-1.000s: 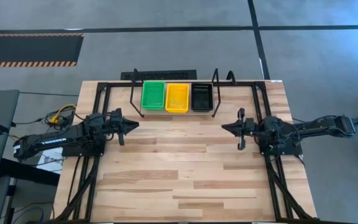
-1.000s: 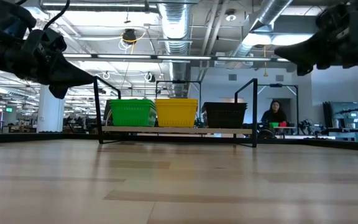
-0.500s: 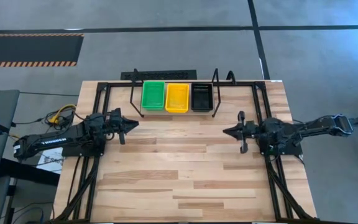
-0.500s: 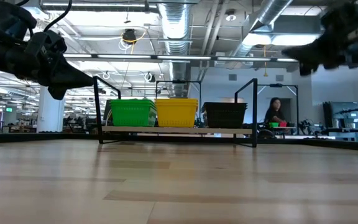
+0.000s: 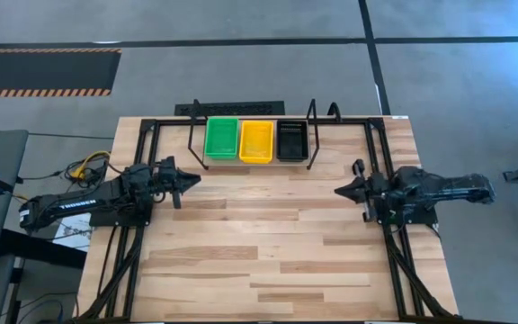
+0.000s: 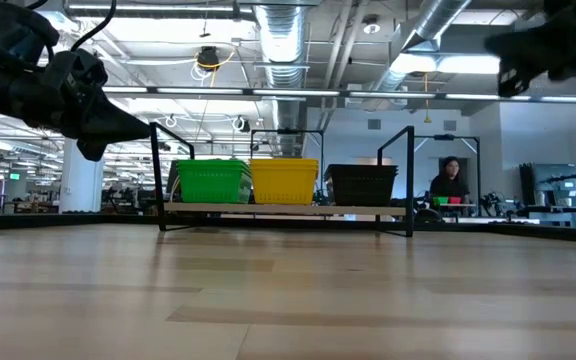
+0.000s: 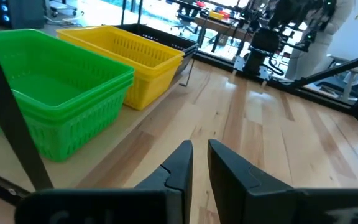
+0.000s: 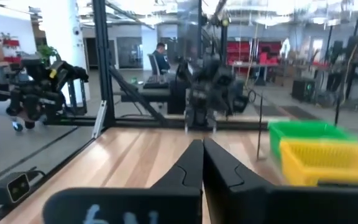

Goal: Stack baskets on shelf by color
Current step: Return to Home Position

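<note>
Baskets on shelf point(image 5: 311, 135) at table's far edge, side by side: green stack point(image 5: 221, 139) at left, yellow stack point(image 5: 256, 141) in middle, black stack point(image 5: 291, 140) at right. Left gripper point(image 5: 194, 180) above table, near green stack, fingers nearly together with narrow gap, empty. Right gripper point(image 5: 341, 191) above table's right side, fingers pressed together, empty. Person point(image 6: 450, 186) in room behind table point(image 5: 268, 243).

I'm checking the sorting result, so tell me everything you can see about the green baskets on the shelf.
The green baskets sit at the left end of the shelf, nested into one upright stack. The left wrist view shows at least two rims, bright green plastic with mesh walls, nothing inside. The stack stands close beside the yellow baskets; whether they touch is unclear. No gripper touches it.
</note>
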Controlling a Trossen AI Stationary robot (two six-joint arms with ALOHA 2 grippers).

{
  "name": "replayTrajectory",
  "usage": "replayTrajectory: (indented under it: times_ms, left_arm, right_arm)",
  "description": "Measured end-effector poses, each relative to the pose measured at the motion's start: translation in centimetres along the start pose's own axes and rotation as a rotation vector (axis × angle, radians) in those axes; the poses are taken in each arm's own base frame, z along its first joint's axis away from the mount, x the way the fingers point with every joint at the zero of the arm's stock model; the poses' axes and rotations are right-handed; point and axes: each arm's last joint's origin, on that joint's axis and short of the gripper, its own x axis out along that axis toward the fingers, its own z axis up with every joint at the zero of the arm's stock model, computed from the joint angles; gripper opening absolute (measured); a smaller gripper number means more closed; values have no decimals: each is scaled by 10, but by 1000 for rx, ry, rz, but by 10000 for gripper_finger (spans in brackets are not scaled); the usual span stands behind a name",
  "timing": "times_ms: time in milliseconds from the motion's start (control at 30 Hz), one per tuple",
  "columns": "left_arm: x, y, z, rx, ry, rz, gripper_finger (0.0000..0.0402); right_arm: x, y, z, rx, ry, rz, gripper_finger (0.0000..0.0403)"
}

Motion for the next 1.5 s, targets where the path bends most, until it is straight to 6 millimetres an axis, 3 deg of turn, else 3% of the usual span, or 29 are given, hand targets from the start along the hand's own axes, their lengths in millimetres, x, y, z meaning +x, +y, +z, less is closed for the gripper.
replayTrajectory:
  times_ms: [133, 300, 467, 733, 933, 1500]
  left_arm:
    - [0, 1, 0, -2, 0, 15, 38]
    - [0, 1, 0, -17, 0, 15, 38]
    - [0, 1, 0, -18, 1, 16, 38]
    - [0, 1, 0, 10, 0, 23, 38]
    - [0, 1, -1, 123, 0, 47, 38]
    - [0, 2, -1, 115, -2, 66, 38]
  right_arm:
    - [-11, 1, 21, -48, -1, -8, 26]
    - [-7, 0, 0, -6, 50, -20, 28]
    - [-1, -1, -27, 25, -4, -17, 27]
    - [-1, -1, -27, -2, 4, -34, 29]
    - [-1, -1, -38, 156, 112, -42, 26]
    - [-1, -1, -39, 187, 132, -46, 29]
